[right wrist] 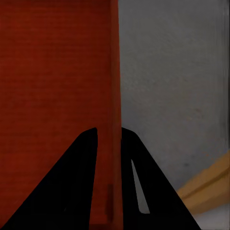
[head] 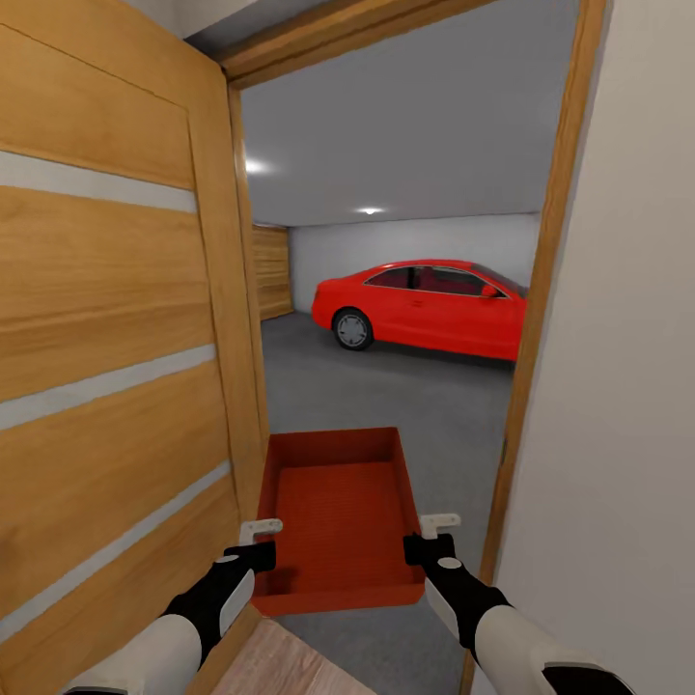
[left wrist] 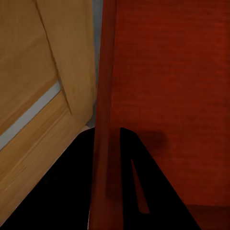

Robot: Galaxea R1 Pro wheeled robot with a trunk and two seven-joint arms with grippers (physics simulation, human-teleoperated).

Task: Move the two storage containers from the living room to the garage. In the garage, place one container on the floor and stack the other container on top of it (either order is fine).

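One orange-red open-topped storage container (head: pixel 338 512) hangs level between my two arms in the doorway, over the dark grey garage floor (head: pixel 405 405). My left gripper (head: pixel 253 552) is shut on its left wall near the front corner. In the left wrist view the left gripper (left wrist: pixel 106 139) has that thin red wall (left wrist: pixel 105 86) pinched between dark fingers (left wrist: pixel 76 182). My right gripper (head: pixel 425 545) is shut on the right wall, and the right wrist view shows the right gripper (right wrist: pixel 109 136) straddling that wall (right wrist: pixel 114 72). The other container is out of view.
An open wooden door (head: pixel 106 386) stands close on the left, nearly touching the container. The wooden door frame (head: pixel 536 338) and a white wall (head: pixel 618 386) bound the right. A red coupe (head: pixel 425 304) is parked deep in the garage. Light wood flooring (head: pixel 290 666) lies under me.
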